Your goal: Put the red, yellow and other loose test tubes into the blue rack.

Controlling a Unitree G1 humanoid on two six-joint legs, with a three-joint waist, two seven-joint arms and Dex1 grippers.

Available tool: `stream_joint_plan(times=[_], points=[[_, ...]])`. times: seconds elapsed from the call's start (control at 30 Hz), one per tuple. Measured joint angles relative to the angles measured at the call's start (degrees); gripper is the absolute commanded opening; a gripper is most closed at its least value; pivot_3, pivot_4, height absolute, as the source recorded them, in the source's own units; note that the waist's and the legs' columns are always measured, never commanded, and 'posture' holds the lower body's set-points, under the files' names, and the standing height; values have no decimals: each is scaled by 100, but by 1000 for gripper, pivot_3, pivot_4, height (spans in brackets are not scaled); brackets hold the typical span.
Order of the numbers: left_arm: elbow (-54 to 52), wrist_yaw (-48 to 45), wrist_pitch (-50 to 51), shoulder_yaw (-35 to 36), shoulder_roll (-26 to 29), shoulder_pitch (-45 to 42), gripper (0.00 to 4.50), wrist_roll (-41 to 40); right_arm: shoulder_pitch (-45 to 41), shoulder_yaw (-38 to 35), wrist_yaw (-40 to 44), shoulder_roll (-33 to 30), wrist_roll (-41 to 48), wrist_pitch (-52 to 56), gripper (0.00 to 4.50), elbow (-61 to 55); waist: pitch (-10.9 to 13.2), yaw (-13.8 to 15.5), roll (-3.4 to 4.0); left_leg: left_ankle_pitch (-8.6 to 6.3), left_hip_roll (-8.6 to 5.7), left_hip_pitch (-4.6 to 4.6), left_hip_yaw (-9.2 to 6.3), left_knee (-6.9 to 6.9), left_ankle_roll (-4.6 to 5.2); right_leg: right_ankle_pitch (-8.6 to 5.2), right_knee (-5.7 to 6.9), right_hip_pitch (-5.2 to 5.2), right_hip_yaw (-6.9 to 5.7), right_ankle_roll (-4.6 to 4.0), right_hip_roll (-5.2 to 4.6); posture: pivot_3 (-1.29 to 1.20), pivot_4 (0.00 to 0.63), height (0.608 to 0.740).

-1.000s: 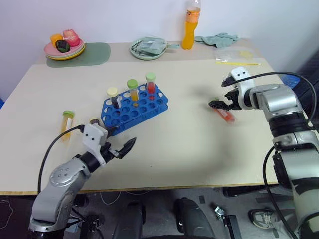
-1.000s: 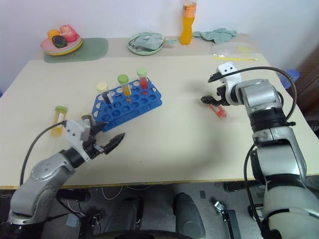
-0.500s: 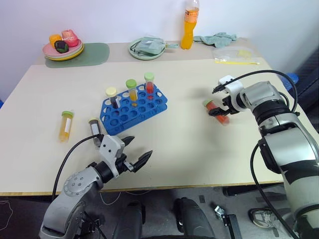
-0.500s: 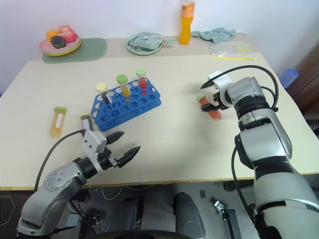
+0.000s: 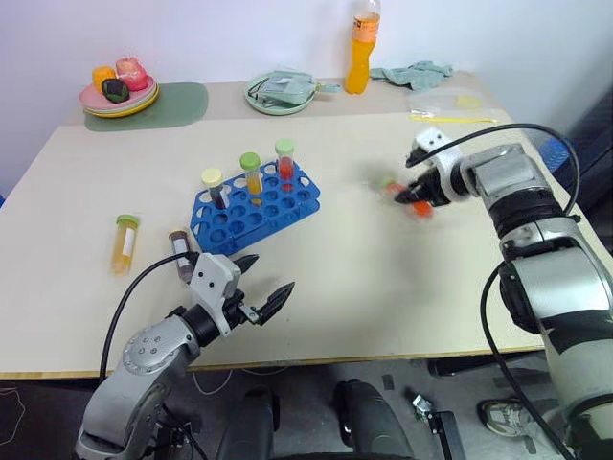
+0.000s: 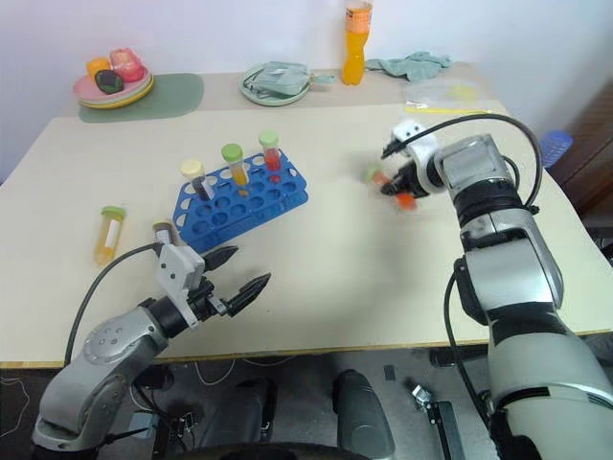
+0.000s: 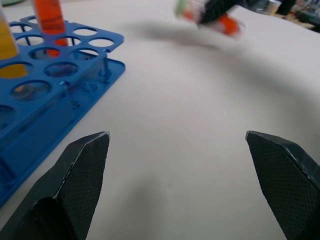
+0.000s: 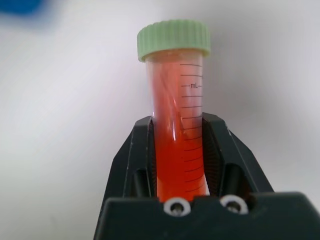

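The blue rack stands left of the table's middle, with three capped tubes upright along its far row. My right gripper is shut on a red test tube with a pale green cap, held just above the table to the right of the rack. Two loose tubes lie left of the rack: a yellow one with a green cap and a dark one. My left gripper hangs open and empty near the table's front edge, just in front of the rack.
Along the far edge stand an orange drink bottle, a plate of food on a green mat, a dish with a cloth, a crumpled cloth and a clear bag.
My right gripper shut on the red tube that lay on the table, then lifted it and carried it a little toward the rack. The left gripper stays open, roughly where it was.
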Motion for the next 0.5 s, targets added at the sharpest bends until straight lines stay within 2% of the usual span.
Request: stream_joint_plan(times=[0.07,0.13,0.2,0.27,0.37,0.5], points=[[63,83,-30,150,-27,51,4500,6,885,-583,-287,493,576,-204,758,-1456,-1,-17,4,0,2,0,-2,3,0,-1,7,-1,1,0,2,0,150,740],[208,191,-114,325,-132,22,4500,3,1567,-1003,-914,1472,1176,-24,758,-2513,0,-57,4,0,2,0,-1,7,0,-1,16,-3,3,0,1,0,150,740],[417,286,-262,435,-213,-87,4500,57,1946,-1122,-1639,2475,1466,-74,758,-3049,0,-106,5,2,1,2,-2,11,-3,1,24,-3,2,-1,0,0,150,740],[602,367,-410,508,-276,-219,4500,120,2095,-1043,-2213,3146,1469,-435,758,-3133,-1,-106,4,4,-2,2,-4,14,-6,2,25,-2,0,-2,-2,0,150,740],[804,419,-487,679,-291,-311,4500,123,2078,-938,-2870,3790,1298,-1375,758,-2690,-2,-103,2,4,-5,3,-4,12,-7,1,22,-1,0,-2,-4,0,150,740],[835,382,-513,732,-274,-314,4500,122,1863,-993,-3361,3945,1155,-2219,758,-1566,-2,-111,2,4,-6,2,-2,10,-7,1,18,0,0,-2,-6,0,150,740]])
